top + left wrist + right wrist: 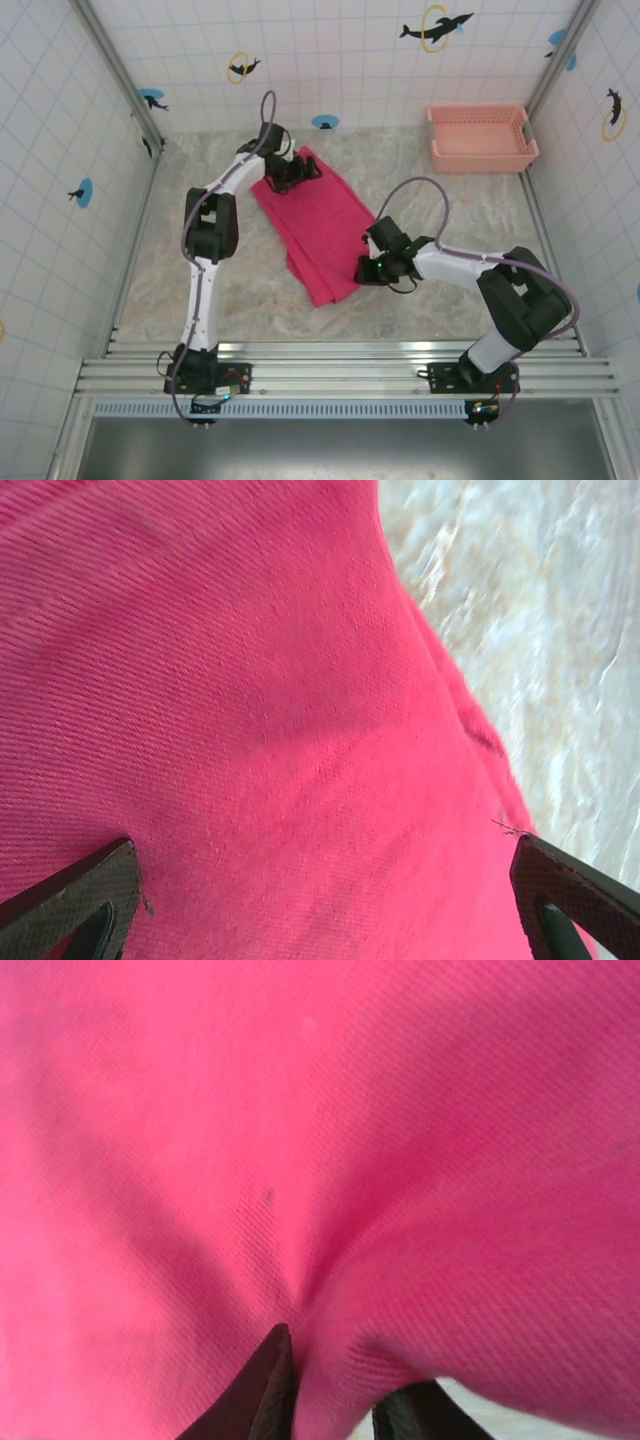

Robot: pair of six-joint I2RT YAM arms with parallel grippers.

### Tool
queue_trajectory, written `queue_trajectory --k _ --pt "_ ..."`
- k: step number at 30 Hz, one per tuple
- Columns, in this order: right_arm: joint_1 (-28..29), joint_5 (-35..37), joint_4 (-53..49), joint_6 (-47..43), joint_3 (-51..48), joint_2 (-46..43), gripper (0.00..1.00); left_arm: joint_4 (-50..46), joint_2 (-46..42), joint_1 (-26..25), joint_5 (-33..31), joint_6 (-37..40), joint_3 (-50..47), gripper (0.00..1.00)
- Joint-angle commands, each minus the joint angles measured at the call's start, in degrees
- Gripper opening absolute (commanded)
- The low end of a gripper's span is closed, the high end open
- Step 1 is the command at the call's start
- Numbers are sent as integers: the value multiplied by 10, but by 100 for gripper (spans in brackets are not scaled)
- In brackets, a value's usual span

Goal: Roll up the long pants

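The long pants [310, 225] lie as a folded magenta-red strip running from the far left toward the middle of the table. My left gripper [298, 172] hovers over their far end. In the left wrist view it [322, 845] is open, its fingers spread wide over flat cloth [250, 680]. My right gripper [362, 270] sits at the near right edge of the pants. In the right wrist view it [335, 1370] is shut on a raised fold of the cloth [320, 1140], which bunches up between its dark fingers [260, 1390].
A salmon-pink slotted basket [482, 138] stands at the back right corner. Marbled tabletop [450, 210] lies bare between the pants and the basket. Tiled walls close in the left, right and far sides.
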Motion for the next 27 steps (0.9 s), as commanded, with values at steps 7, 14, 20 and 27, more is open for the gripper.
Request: queue_trajectory --k 7,14,20,27 --pt "124 -33 -23 70 136 95 56 -16 125 -15 15 -44 93 98" --pt "136 -13 -188 -60 258 51 67 -30 107 -14 20 -9 125 97" --pt "140 196 -392 -340 302 2 71 -55 45 -11 28 45 117 97" --pt "191 382 -351 -586 192 -34 72 -74 -82 24 30 72 65 97"
